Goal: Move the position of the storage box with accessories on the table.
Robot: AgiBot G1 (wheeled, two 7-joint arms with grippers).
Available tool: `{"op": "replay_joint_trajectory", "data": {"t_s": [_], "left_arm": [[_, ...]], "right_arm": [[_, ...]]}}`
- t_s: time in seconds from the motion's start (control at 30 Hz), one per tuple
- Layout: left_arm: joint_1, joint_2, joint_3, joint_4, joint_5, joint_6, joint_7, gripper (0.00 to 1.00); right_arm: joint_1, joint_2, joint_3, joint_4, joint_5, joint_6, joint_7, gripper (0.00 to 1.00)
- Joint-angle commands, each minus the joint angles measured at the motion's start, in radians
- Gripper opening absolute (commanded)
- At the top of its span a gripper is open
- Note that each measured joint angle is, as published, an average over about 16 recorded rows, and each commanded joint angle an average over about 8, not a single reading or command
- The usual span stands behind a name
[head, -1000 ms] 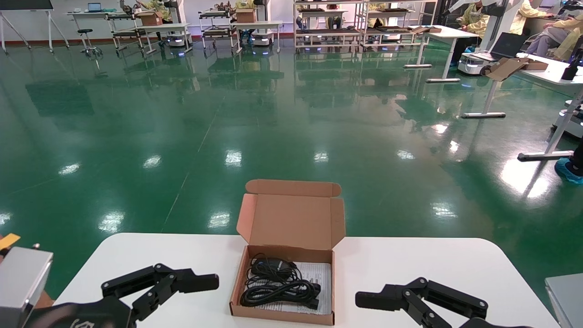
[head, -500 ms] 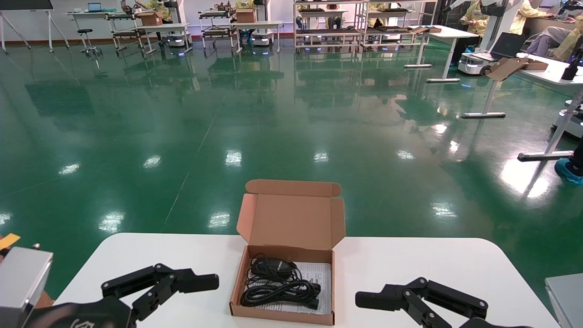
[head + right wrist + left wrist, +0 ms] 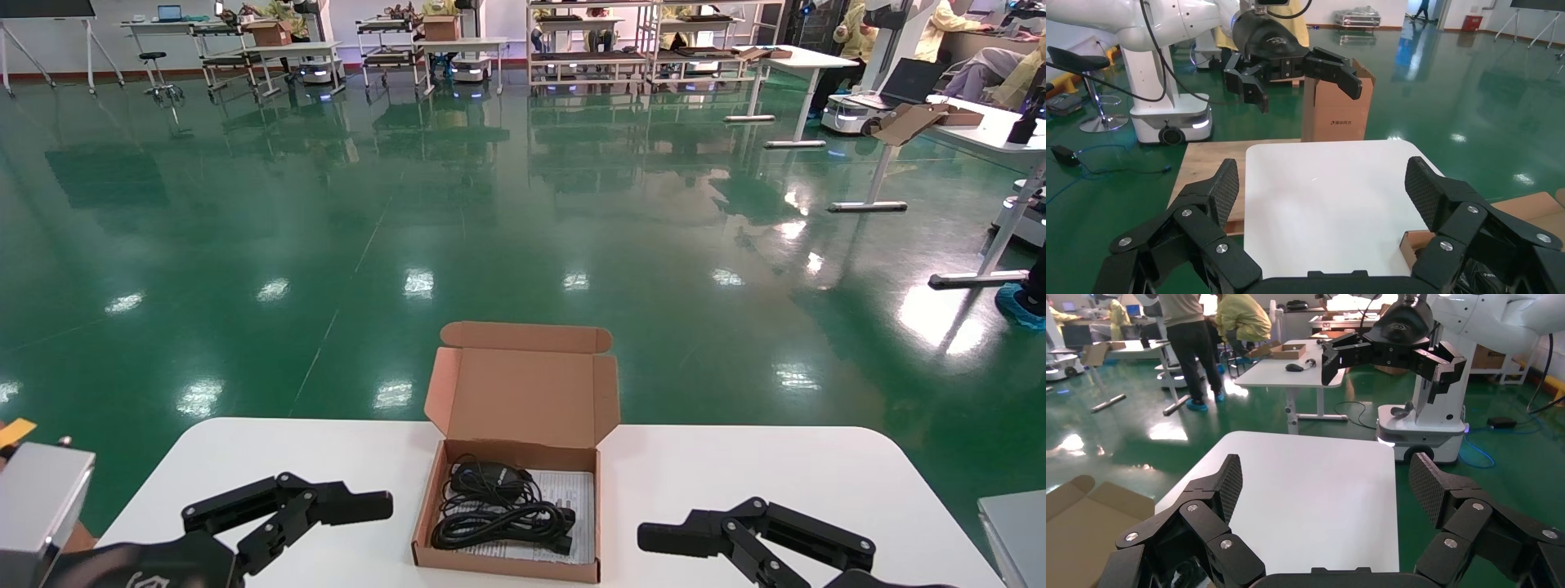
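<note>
Storage box (image 3: 507, 510) sits on the table (image 3: 735, 465) between my two grippers, lid flipped up on the far side. Accessories (image 3: 502, 514) inside: black coiled cables over a white sheet. My left gripper (image 3: 343, 518) hangs just left of the box, fingers spread, grasping nothing. My right gripper (image 3: 678, 547) just right of it, also spread wide, not touching the cardboard.
</note>
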Motion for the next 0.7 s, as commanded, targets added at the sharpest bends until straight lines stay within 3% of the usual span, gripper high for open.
{"op": "replay_joint_trajectory", "data": {"t_s": [0.03, 0.17, 0.33, 0.7], "left_arm": [[0.0, 0.0, 0.0, 0.0, 0.0, 0.0, 0.0, 1.0], [0.0, 0.0, 0.0, 0.0, 0.0, 0.0, 0.0, 1.0], [0.0, 0.0, 0.0, 0.0, 0.0, 0.0, 0.0, 1.0], [0.0, 0.0, 0.0, 0.0, 0.0, 0.0, 0.0, 1.0]], "right_arm": [[-0.003, 0.0, 0.002, 0.003, 0.004, 0.001, -0.001, 1.0], [0.021, -0.007, -0.014, -0.019, -0.019, -0.015, 0.005, 1.0], [0.118, -0.038, -0.069, -0.098, -0.106, -0.047, 0.031, 1.0], [0.426, -0.196, -0.284, -0.483, -0.409, -0.066, 0.104, 1.0]]}}
